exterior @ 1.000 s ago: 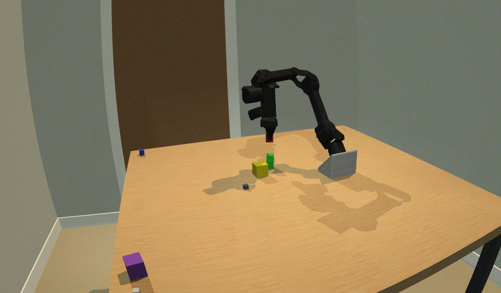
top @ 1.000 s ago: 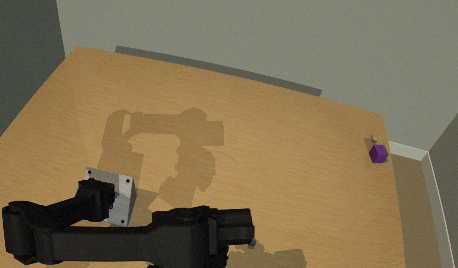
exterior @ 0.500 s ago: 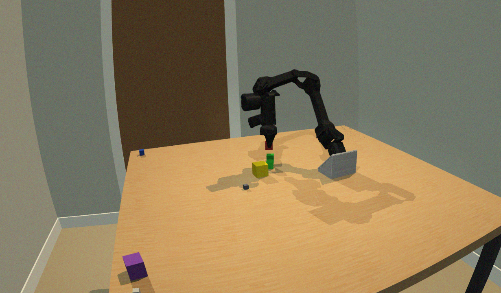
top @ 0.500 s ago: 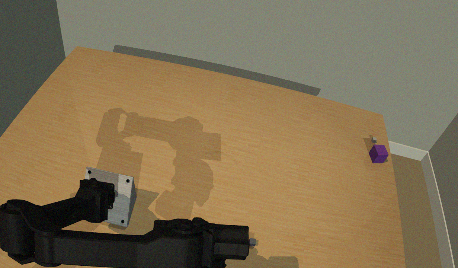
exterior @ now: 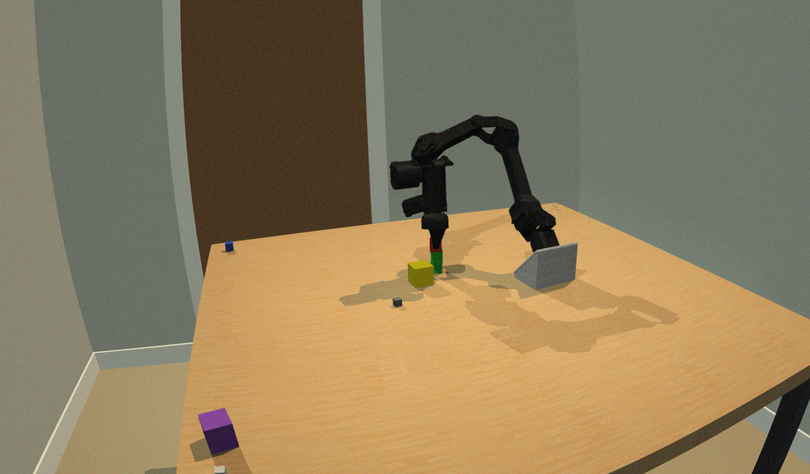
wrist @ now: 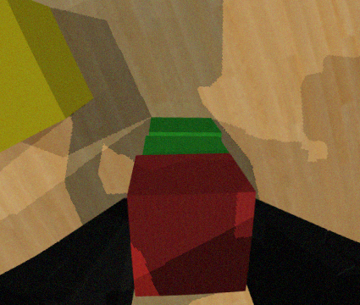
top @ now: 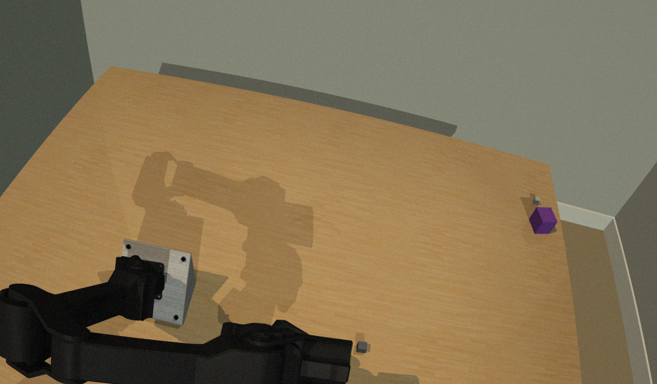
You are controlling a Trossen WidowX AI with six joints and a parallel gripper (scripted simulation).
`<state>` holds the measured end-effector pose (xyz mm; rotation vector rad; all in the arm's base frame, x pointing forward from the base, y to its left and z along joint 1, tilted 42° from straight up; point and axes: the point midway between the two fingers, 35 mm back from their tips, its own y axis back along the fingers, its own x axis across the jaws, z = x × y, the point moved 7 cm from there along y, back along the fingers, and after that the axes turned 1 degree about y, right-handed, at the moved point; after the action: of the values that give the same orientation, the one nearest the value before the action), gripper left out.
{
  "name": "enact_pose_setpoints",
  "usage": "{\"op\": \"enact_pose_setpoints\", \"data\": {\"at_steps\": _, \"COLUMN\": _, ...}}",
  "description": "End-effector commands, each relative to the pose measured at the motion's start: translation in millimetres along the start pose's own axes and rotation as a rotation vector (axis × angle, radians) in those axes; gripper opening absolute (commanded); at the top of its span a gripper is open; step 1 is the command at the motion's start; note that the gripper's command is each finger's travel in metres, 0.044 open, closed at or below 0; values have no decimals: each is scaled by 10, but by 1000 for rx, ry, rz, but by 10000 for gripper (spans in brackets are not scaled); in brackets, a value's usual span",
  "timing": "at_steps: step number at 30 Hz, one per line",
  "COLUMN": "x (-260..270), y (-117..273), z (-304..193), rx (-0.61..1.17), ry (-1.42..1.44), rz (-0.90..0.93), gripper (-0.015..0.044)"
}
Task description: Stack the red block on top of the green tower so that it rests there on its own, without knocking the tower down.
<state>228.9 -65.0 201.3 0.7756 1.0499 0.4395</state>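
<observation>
Tool point(exterior: 435, 240) points straight down over the middle of the counter point(exterior: 513, 377), its two dark fingers pinching the red block point(wrist: 190, 226) by opposite side faces. From the side, the red block sits directly above the green tower point(exterior: 436, 262), and red meets green with no visible gap; whether it actually bears on the tower cannot be told. From the tool's own camera, the tower's green top point(wrist: 185, 137) shows just beyond the block's far edge (partly covered by it), so the two are closely lined up. The tower stands upright.

A yellow cube point(exterior: 420, 273) rests on the counter just left of the tower, close to it but apart. A small dark cube point(exterior: 397, 302) lies nearer and to the left. A purple cube point(exterior: 218, 430) sits at the near left corner, a tiny grey one point(exterior: 219, 469) beside it, and a small blue cube point(exterior: 229, 246) at the far left edge. The arm's grey base point(exterior: 549, 266) stands to the right.
</observation>
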Motion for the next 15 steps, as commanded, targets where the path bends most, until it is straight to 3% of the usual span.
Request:
{"op": "enact_pose_setpoints", "data": {"at_steps": 1, "x": -8, "y": -7, "z": -10, "rx": -4, "ry": 3, "rz": -3, "gripper": 0}}
{"op": "enact_pose_setpoints", "data": {"at_steps": 14, "x": -8, "y": 0, "z": -10, "rx": -4, "ry": 3, "rz": -3, "gripper": 0}}
{"op": "enact_pose_setpoints", "data": {"at_steps": 15, "x": -2, "y": -9, "z": -10, "rx": 0, "ry": 1, "rz": 0, "gripper": 26}}
